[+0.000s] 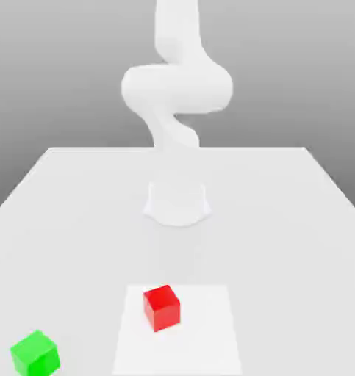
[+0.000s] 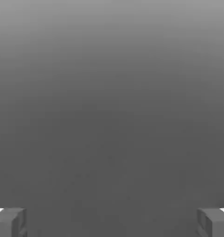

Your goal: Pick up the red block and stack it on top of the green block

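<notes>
The red block (image 1: pixel 162 307) sits on a lighter square patch of the white table (image 1: pixel 77 213), near the front and about in the middle. The green block (image 1: pixel 35 354) rests on the table at the front, toward the exterior view's left, well apart from the red one. In the hand view my gripper (image 2: pixel 112 222) is open: its two grey fingertips (image 2: pixel 9 222) stand far apart at the frame's corners with nothing between them, facing a plain grey background. Neither block lies between the fingers.
The arm's white base (image 1: pixel 177 202) stands on the table behind the blocks, and its bulky white links (image 1: pixel 176 84) rise above it. The lighter square patch (image 1: pixel 209 330) lies flat under the red block.
</notes>
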You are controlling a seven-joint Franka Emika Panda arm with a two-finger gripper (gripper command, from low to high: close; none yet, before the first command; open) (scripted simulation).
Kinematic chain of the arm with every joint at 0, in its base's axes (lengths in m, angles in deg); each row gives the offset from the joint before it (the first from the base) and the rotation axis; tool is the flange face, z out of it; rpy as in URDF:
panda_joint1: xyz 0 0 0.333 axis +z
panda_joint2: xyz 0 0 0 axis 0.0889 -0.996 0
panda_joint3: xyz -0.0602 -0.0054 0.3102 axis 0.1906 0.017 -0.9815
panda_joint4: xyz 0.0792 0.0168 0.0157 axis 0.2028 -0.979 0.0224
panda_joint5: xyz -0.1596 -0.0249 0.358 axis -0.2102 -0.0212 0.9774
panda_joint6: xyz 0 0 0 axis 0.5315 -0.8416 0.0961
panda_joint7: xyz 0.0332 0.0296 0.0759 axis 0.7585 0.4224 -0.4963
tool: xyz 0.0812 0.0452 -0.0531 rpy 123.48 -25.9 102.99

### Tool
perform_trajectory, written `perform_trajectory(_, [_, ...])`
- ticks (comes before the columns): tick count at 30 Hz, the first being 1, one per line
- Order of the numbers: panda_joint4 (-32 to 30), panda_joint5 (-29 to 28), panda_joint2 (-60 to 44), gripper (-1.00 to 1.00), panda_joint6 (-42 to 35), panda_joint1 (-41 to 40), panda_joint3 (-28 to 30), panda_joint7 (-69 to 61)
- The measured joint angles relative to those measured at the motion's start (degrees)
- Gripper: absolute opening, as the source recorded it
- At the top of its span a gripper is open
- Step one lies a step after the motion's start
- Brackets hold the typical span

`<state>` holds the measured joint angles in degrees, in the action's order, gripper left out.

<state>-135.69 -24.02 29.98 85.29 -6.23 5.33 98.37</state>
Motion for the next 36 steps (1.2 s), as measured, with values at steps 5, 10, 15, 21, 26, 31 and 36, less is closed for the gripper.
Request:
perform_trajectory(5, [-6.0,-6.33,-11.53,0.0,5.94,-1.91,-1.11,-2.52])
perform_trajectory(10, [-11.87,-9.79,-22.71,0.0,11.91,-2.99,0.07,-6.97])
perform_trajectory(15, [-17.89,-8.13,-33.09,0.0,18.37,-2.72,2.36,-15.09])
perform_trajectory(21, [-23.3,2.63,-43.06,0.0,25.97,-2.06,2.11,-29.13])
perform_trajectory(26, [-22.52,4.01,-49.66,0.0,31.65,-2.3,1.8,-30.31])
perform_trajectory(31, [-21.95,3.92,-55.21,-1.0,36.3,-2.34,1.77,-30.41])
perform_trajectory(36, [-21.9,3.75,-55.86,-1.0,36.76,-2.38,1.76,-30.28])
